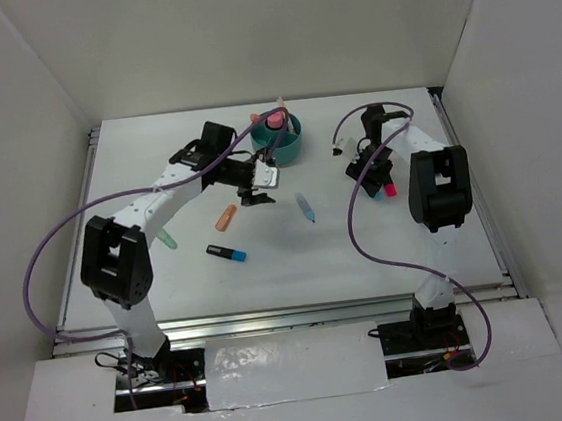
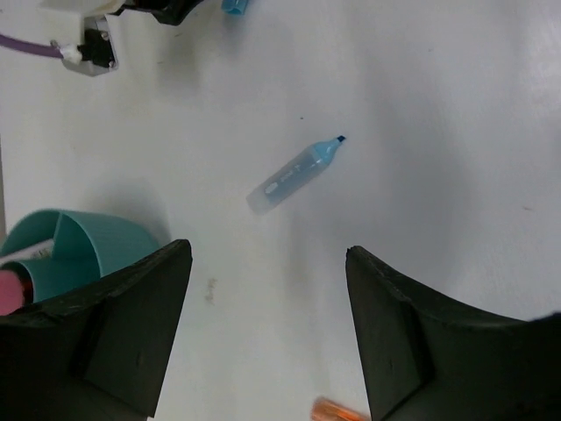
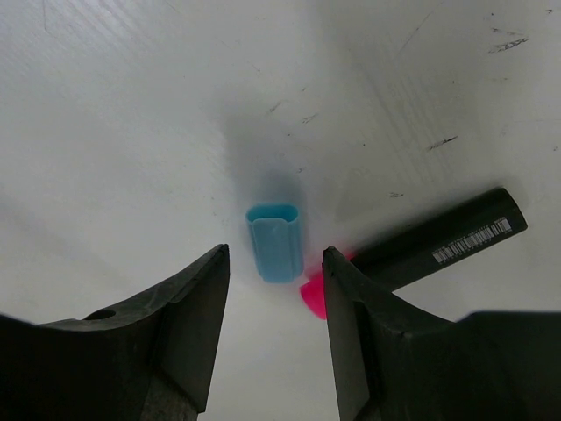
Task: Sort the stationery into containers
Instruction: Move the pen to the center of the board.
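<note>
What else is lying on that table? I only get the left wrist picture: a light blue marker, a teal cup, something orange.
Observer: A black and blue marker also lies there, outside your picture.
Operator: And what is the other arm doing?
Observer: The right gripper hangs open over a small blue cap.
Operator: Anything beside it?
Observer: A black pen and a pink piece.

Round teal organizer cup upright by the table's far edge, pink pens inside. Flat at mid-table, apart: orange stub, light blue marker, black-and-blue marker, mint green stub. Toward the right edge, clustered: blue cap, pink piece, black pen.
</note>
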`<state>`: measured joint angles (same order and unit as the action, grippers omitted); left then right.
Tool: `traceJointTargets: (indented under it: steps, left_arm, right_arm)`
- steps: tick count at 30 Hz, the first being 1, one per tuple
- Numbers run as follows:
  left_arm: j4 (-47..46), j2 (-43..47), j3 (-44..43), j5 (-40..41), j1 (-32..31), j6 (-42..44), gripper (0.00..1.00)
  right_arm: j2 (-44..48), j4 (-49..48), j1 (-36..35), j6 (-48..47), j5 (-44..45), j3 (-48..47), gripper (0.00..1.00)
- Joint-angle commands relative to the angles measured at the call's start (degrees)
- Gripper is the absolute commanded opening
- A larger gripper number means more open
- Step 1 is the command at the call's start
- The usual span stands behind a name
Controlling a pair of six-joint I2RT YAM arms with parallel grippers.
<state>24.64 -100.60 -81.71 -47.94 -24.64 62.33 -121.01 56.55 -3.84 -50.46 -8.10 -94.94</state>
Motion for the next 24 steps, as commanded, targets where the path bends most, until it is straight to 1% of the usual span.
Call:
traceJointTargets:
  steps: [1, 2, 4, 5, 7, 9, 13, 16, 22, 24]
  left_arm:
    - [14.0, -6.87, -9.41, -2.94, -1.11, 14.82, 0.83]
    - [20.29, -11.24, -15.35, -3.03, -1.2, 18.93, 0.82]
    - [25.96, -15.84, -21.7, -2.77, -1.55, 21.77, 0.81]
    - [30.42, -20.12, -27.48, -2.68, -1.81, 24.48, 0.8]
    - [32.65, -24.88, -31.65, -2.25, -2.51, 26.61, 0.79]
    - [32.49, -26.57, -34.47, -0.32, -3.04, 29.16, 0.78]
    - [28.97, -29.47, -34.74, 1.8, -4.53, 31.36, 0.78]
    - [30.11, -32.8, -38.33, 3.29, -5.41, 34.17, 0.78]
    - [25.72, -36.86, -41.15, 2.33, -7.08, 30.58, 0.81]
    - [27.29, -38.78, -43.43, 2.77, -8.05, 31.36, 0.82]
  right_arm:
    - [0.16, -0.48, -0.12, -0.78, 0.19, -1.31, 0.54]
    - [-0.1, -0.22, -0.21, -0.78, 0.36, -1.57, 0.54]
    - [-0.63, 0.31, -0.12, -0.78, 0.28, -1.57, 0.53]
    - [-0.72, 0.4, -0.12, -0.7, 0.45, -1.57, 0.53]
    - [-1.15, 0.66, -0.12, -0.78, 0.54, -1.57, 0.52]
    - [-1.51, 1.1, -0.21, -0.7, 0.72, -1.92, 0.51]
    - [-2.3, 3.03, -0.03, -0.78, 1.15, -2.62, 0.51]
    - [-2.74, 4.35, 0.14, -0.61, 1.42, -3.06, 0.51]
    - [-3.35, 6.11, 0.14, 0.44, 1.16, -5.34, 0.51]
    - [-3.35, 6.29, 0.06, 0.88, 1.15, -6.13, 0.51]
